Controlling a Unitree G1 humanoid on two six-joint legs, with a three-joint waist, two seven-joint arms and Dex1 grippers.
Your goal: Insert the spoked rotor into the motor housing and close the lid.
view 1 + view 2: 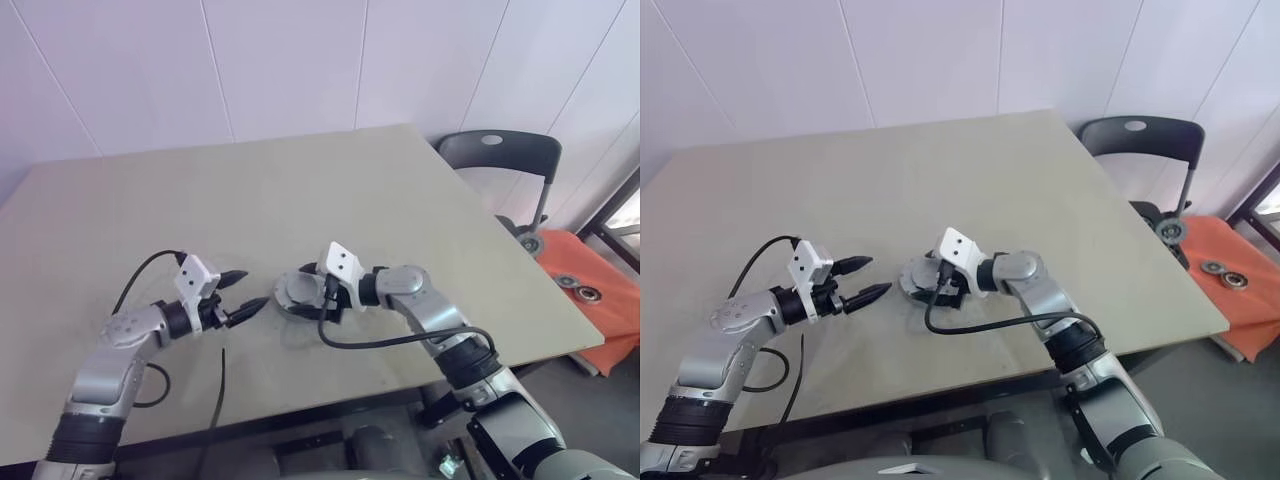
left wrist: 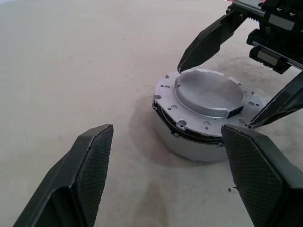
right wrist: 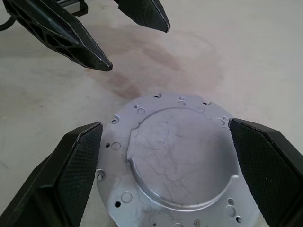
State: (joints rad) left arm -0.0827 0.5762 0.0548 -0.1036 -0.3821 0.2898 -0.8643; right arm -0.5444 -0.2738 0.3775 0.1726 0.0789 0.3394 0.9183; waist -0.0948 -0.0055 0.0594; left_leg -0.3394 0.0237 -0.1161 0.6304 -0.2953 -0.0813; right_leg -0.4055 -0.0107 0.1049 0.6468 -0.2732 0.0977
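The lid, a grey metal disc with a raised round middle and a holed flange, lies flat on top of the motor housing, whose pale side wall and dark gap show beneath it. The spoked rotor is hidden. My right gripper is open, one finger on each side of the lid's flange, with small gaps. My left gripper is open too, just left of the housing and pointing at it, with nothing between its fingers.
The assembly stands near the front middle of a beige table. A black cable loops from my right wrist over the table. A dark chair and an orange mat with metal parts are off the table's right side.
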